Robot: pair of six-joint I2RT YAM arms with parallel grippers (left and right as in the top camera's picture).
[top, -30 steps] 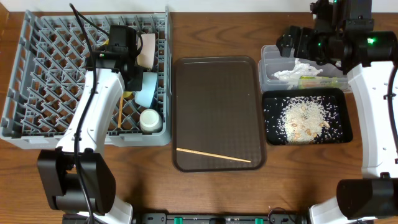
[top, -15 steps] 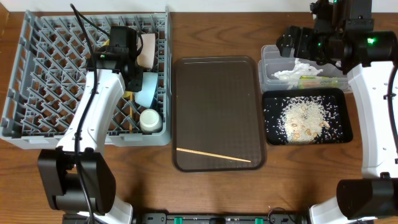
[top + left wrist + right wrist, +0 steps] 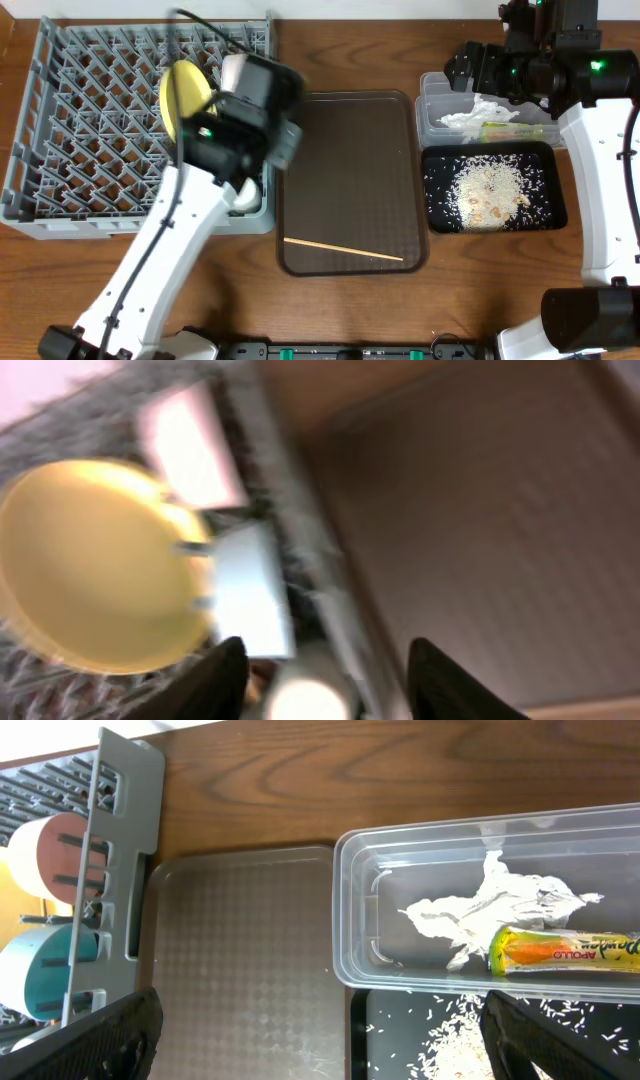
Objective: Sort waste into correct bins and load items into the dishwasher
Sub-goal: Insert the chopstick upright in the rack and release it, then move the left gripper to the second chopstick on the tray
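Grey plastic fills the upper left of the overhead view: the dish rack (image 3: 90,120), with a yellow-green plate (image 3: 185,95) standing on edge among its pegs. The left arm (image 3: 170,240), smeared with blur, crosses the rack's right edge and hides most of that side. A white bowl (image 3: 233,72) and a small white cup (image 3: 243,198) peek out above and below it. A brown tray (image 3: 350,150) lies at centre, one chopstick (image 3: 345,250) slanting across its lower part. At right, a clear tub (image 3: 432,110) holds crumpled tissue (image 3: 480,112) and a snack wrapper (image 3: 510,128). Just below it a black tray (image 3: 555,200) carries rice (image 3: 490,190). The right tool (image 3: 468,68) hangs by the tub's upper left corner.

The left wrist view is blurred. The left tool (image 3: 330,680) has its fingers apart, gripping nothing. The plate sits at left and a light-blue bowl (image 3: 250,590) beside it, with the cup at the bottom and the brown tray at right.

In the right wrist view the right tool's fingers stand wide apart at the bottom corners, empty. The tub, with tissue and wrapper, lies at right. The rack's wall is at upper left, and wooden surface (image 3: 300,780) runs along the top.
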